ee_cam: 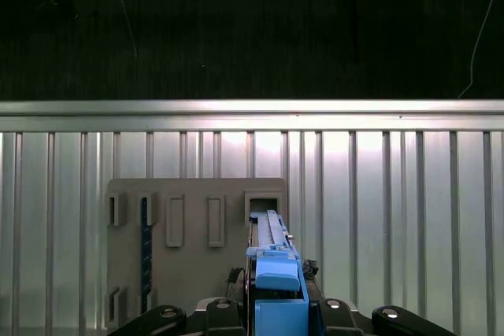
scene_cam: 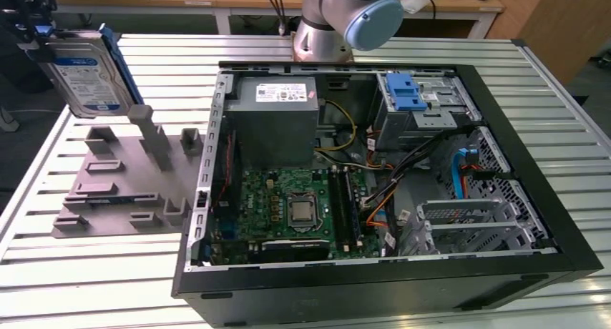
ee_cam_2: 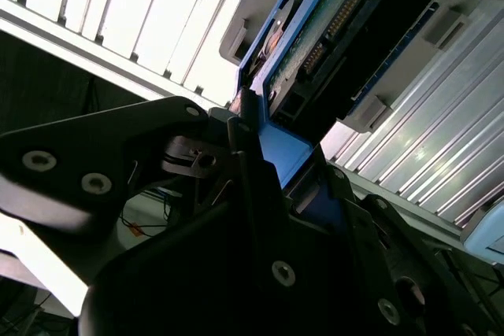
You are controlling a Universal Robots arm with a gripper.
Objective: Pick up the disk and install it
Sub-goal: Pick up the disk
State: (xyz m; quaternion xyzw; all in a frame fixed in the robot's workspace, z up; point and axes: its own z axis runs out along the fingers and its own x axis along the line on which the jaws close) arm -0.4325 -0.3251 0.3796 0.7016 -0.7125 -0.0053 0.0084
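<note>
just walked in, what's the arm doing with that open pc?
The arm's tool is shut on the disk, gripping its blue carrier frame. It holds the disk upright in the air over the grey fixture plate, at the exterior view's left. The open computer case lies beside that plate on the slatted table. The disk is not yet installed in the case.

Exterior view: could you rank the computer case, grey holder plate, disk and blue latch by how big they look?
1. computer case
2. grey holder plate
3. disk, held up in the air, so nearness to the camera may mislead
4. blue latch, plainly smallest
</note>
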